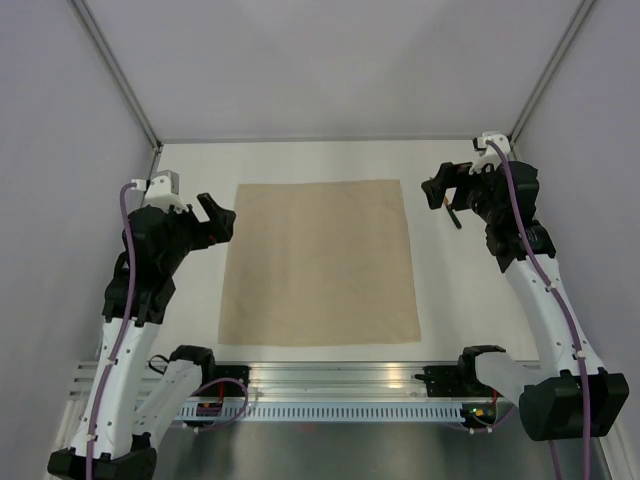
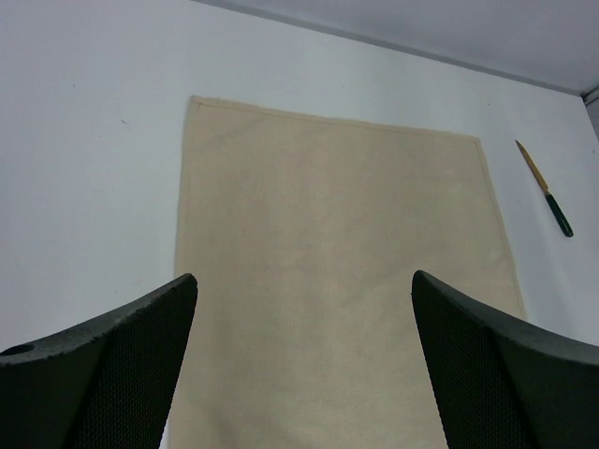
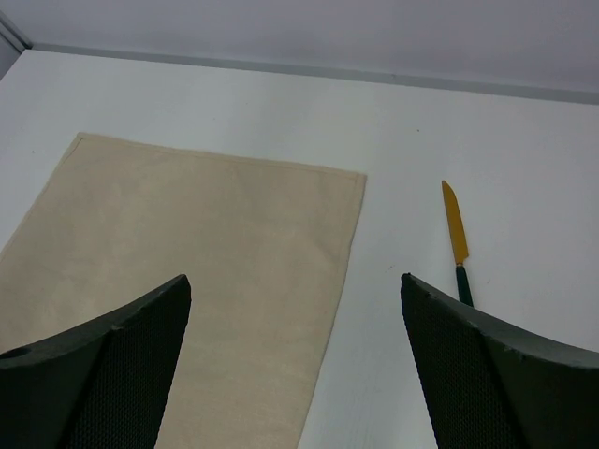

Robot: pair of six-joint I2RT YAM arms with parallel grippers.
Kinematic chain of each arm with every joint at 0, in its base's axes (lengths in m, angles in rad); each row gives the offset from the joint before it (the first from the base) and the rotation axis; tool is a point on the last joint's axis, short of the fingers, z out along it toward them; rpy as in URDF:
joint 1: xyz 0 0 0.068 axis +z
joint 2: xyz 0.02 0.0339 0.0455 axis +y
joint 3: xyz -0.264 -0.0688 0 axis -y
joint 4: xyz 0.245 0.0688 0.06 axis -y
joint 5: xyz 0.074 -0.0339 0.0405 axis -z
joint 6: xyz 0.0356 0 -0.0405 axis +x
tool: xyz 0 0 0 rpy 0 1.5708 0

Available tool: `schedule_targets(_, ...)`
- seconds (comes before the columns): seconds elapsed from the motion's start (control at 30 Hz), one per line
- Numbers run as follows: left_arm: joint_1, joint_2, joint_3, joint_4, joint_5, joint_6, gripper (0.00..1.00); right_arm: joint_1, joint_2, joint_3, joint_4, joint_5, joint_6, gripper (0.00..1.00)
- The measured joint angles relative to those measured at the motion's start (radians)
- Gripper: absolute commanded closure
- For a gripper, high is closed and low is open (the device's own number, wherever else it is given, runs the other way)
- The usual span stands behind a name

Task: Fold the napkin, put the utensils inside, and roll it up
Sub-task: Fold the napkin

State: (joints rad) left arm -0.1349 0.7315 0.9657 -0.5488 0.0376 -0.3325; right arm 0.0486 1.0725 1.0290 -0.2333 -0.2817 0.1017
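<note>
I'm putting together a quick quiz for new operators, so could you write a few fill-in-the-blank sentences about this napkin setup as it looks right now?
1. The knife has a green handle and a ___ blade.
2. It lies on the table, on the robot's ___ side of the flat, unfolded napkin, not touching it.
3. The left tool and the right tool are both ___ and hold nothing.

Missing words: yellow; right; open.

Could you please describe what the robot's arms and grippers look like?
The left arm and right arm have white shells with black joints; a purple cable runs along each. The left gripper and right gripper are black, with finely dotted fingers.
</note>
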Motion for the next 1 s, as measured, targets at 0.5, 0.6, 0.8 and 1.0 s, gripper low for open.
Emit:
schedule_targets(0.5,0.0,0.117,0.297,-0.002,-0.01,0.008,0.0,0.422,0.354,0.102,0.049,0.04,-0.022,0.11)
schedule_targets(0.6,0.0,0.142,0.344,-0.003,-0.029,0.006,0.0,0.641,0.449,0.151,0.067,0.08,-0.031,0.14)
schedule_targets(0.8,0.0,0.184,0.462,-0.003,-0.098,0.004,0.0,0.973,0.674,0.255,0.126,0.166,-0.064,0.21)
schedule_targets(1.0,0.0,0.173,0.518,0.0,-0.132,0.003,0.0,1.156,0.853,0.343,0.164,0.211,-0.073,0.35)
